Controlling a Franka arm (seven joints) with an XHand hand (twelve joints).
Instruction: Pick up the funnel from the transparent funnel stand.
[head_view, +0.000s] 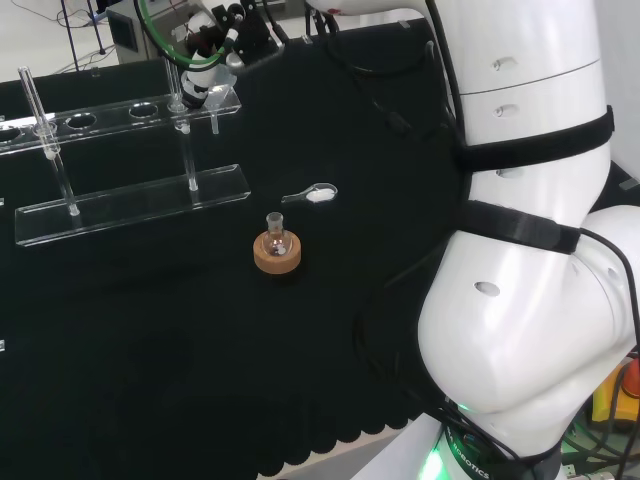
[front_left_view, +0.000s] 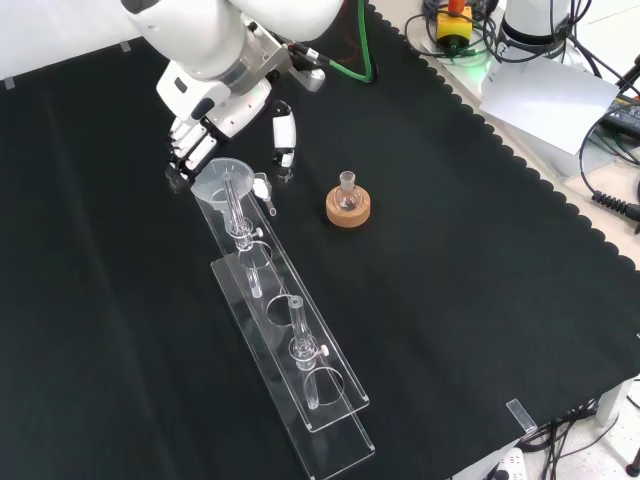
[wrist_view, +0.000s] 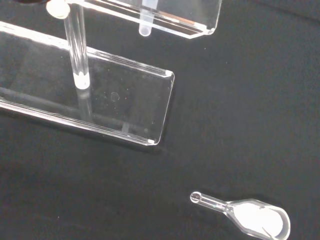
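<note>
A clear funnel sits in the end hole of the transparent stand, at the end nearest the arm. In the head view the funnel is at the right end of the stand. The hand hovers just over it, with black fingertips beside the rim on one side. The thumb hangs apart on the other side, so the hand straddles the funnel without closing on it. In the wrist view the stand's base plate lies below the palm.
A small flask on a cork ring stands right of the stand in the front view. A clear spoon holding white powder lies between the ring and the stand. A second upright glass tube sits farther along the stand.
</note>
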